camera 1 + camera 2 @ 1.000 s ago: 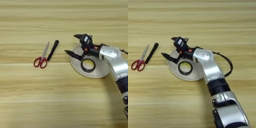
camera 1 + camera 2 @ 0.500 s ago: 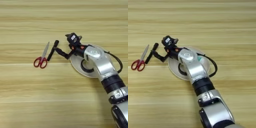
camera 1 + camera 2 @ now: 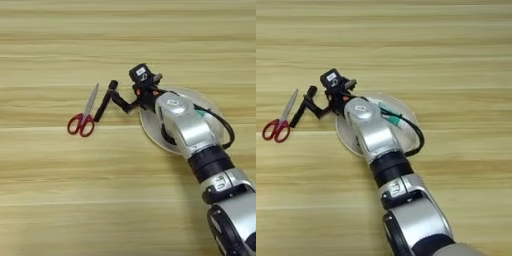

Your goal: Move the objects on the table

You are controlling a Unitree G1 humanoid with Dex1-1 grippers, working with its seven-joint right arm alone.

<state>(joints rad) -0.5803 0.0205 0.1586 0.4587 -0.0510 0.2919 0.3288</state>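
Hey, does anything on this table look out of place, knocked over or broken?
Nothing stands out. The red-handled scissors lie flat, shut, on the table, with the black marker flat just right of them. The plate sits level under the arm. The right gripper is at the marker.

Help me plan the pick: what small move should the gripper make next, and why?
Probably lower and close on the black marker. The gripper has reached left off the plate to the marker's upper end, beside the red-handled scissors, and nothing shows it gripped yet.
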